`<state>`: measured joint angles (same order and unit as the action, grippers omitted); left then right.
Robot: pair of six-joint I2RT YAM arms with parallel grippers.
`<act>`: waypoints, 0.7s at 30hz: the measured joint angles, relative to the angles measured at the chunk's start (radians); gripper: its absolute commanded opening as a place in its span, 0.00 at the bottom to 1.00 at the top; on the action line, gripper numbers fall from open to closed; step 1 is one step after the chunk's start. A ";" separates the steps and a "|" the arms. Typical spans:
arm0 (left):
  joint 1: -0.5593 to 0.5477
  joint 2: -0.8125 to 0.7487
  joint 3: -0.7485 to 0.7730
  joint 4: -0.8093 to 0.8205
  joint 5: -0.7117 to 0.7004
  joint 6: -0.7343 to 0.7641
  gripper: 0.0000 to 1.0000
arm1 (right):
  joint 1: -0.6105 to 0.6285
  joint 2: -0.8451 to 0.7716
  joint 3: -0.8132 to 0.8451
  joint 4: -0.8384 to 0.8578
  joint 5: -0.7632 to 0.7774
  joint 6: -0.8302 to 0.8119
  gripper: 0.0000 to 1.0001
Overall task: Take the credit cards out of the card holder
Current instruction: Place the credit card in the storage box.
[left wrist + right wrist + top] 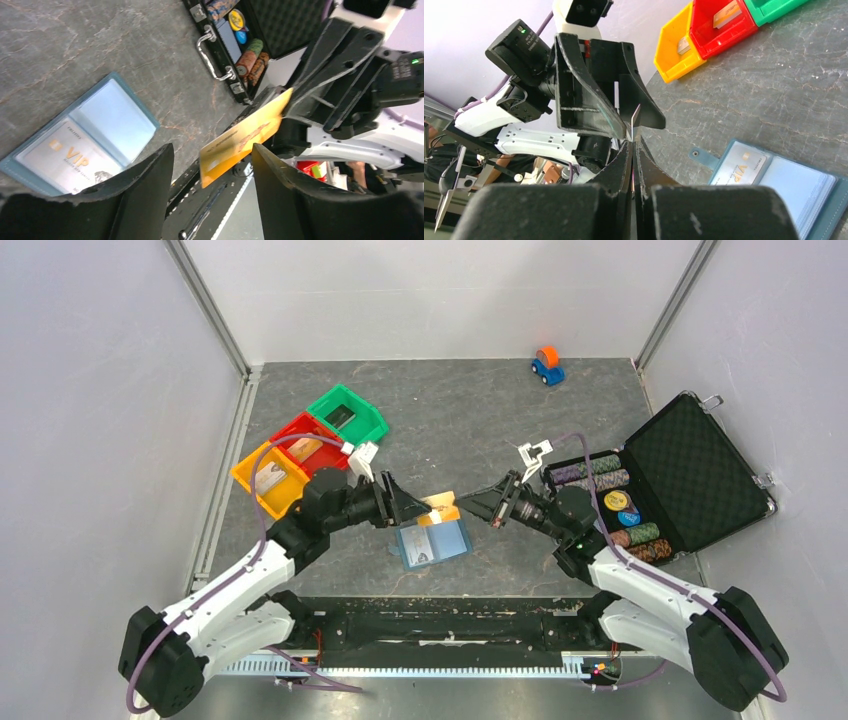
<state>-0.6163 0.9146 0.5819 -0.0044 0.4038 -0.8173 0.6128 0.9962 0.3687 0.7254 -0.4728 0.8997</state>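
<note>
Overhead view of a grey stone-look bench [480,430] w/ 2 robot arms meeting mid-air at centre, over an open blue card holder [117,112].

The right tool [633,145] is fully closed, pinching 1 end of a gold credit card [245,135]. The card sticks out toward the left arm, raised off the bench, just above the holder's far edge. The left tool [412,505] is wide open, w/ 1 finger each side of the card's free end. It doesn't appear to touch the card and grips nothing.

The holder lies flat and open near the bench's front edge. A whitish VIP card [65,160] sits in 1 half; the other clear pocket looks empty.

At far left stand a yellow bin [672,55], red bin [724,37] and green bin [368,406] in a row; yellow and red each show a card inside. At right is an open black case [700,460] w/ poker chips [600,472].

Step in hand, prob.: passing the gold card from right tool to left. To do it well:
- Centre the left fingers on the card's flat faces, w/ good overlap, clear of the right fingertips.
- Close squarely so the thin card doesn't bend or twist.
- Open the right tool only after the left has a firm hold.
- Separate along the card's length.

At least 1 card is in the holder to draw out next.
</note>
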 measured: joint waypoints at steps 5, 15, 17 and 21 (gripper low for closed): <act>0.000 -0.013 -0.035 0.084 0.003 -0.065 0.16 | -0.002 0.000 -0.038 0.023 0.002 0.026 0.00; -0.002 -0.066 -0.065 0.127 0.020 -0.147 0.02 | -0.009 -0.003 -0.099 0.031 0.043 0.048 0.14; -0.001 -0.066 -0.065 0.127 0.016 -0.148 0.02 | -0.011 -0.004 -0.101 0.032 0.045 0.053 0.26; 0.008 -0.065 -0.058 0.106 -0.005 -0.146 0.02 | -0.015 -0.016 -0.114 0.034 0.056 0.050 0.46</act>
<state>-0.6083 0.8494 0.5236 0.1017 0.3985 -0.9638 0.5980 0.9798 0.2543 0.7589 -0.4164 0.9493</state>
